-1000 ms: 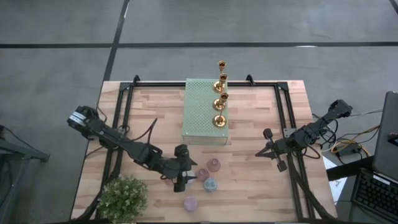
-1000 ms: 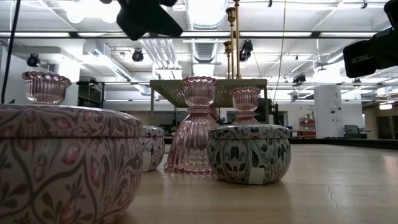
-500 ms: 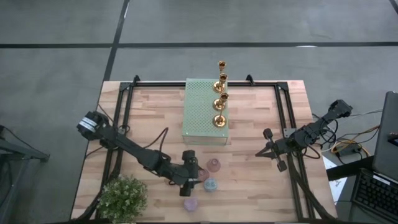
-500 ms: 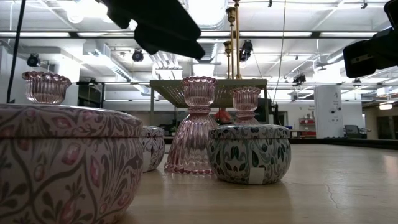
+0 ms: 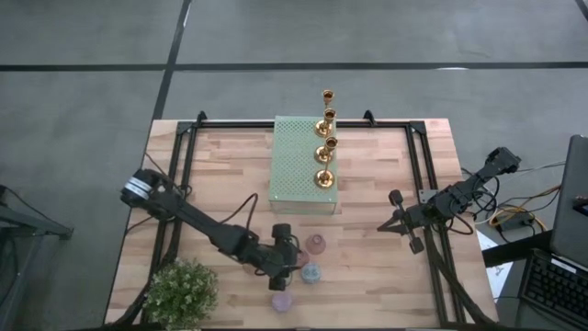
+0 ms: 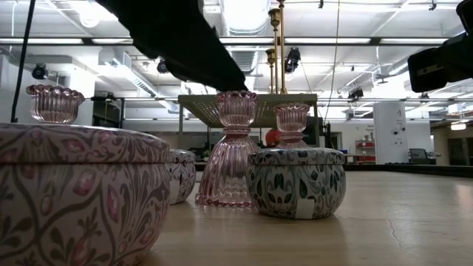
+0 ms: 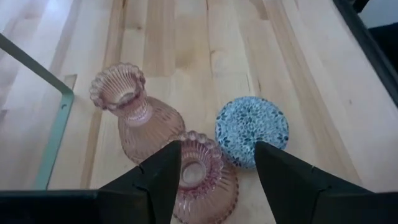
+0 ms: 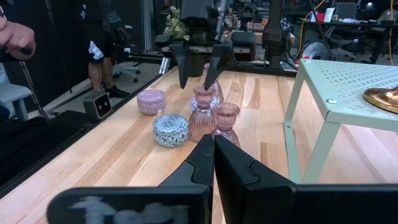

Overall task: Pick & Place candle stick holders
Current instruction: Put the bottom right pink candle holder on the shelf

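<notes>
Now I see my left gripper (image 7: 211, 165), fingers spread, straddling a pink ribbed candle holder (image 7: 198, 176); another pink holder (image 7: 132, 117) and a blue floral tin (image 7: 251, 129) stand just beyond on the wooden table (image 7: 186, 37). Right gripper (image 8: 213, 155) is closed, well apart.

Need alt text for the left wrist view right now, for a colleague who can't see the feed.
The left gripper, fingers open, straddles the rim of a ribbed pink glass candle holder on the wooden table. A second pink holder stands just behind it, and a round blue floral tin sits beside them.
</notes>
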